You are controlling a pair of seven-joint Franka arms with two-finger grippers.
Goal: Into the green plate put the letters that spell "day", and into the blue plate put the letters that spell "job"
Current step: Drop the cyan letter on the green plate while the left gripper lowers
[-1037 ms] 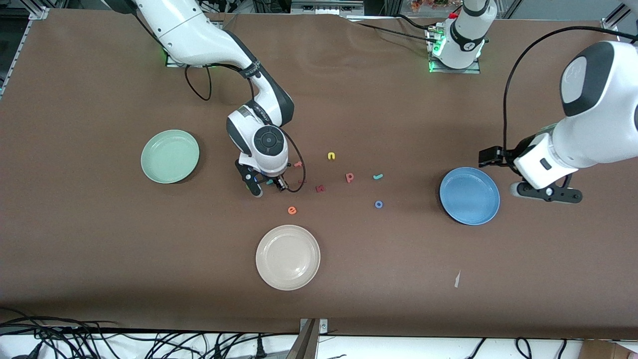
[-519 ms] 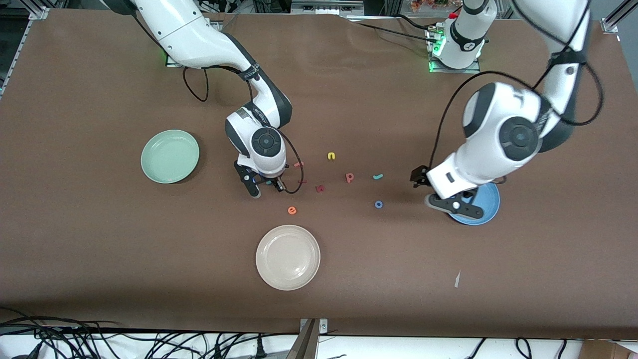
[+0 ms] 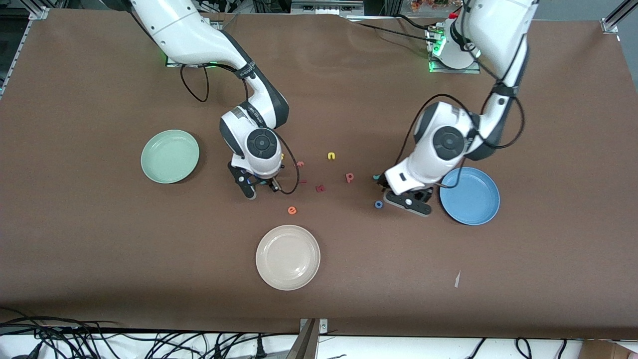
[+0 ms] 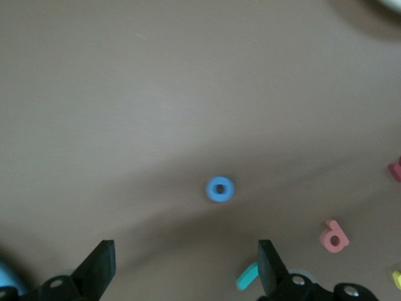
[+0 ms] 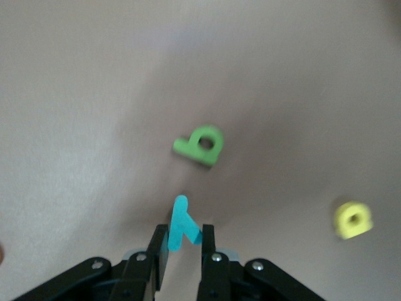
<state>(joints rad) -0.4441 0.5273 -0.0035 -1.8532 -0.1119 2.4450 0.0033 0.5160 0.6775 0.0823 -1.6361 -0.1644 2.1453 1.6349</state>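
At centre frame, right claw (image 5: 184, 249) clenched on the teal y (image 5: 182, 224)
Centre-right, left claw (image 4: 185, 271) spread wide above the blue o (image 4: 220, 189); green plate (image 3: 170, 156) at centre-left.

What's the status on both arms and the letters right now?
Right claw shut on teal y, over the table near green b. Left claw open, over blue o. Green plate and blue plate hold no letters. Nothing blocking.
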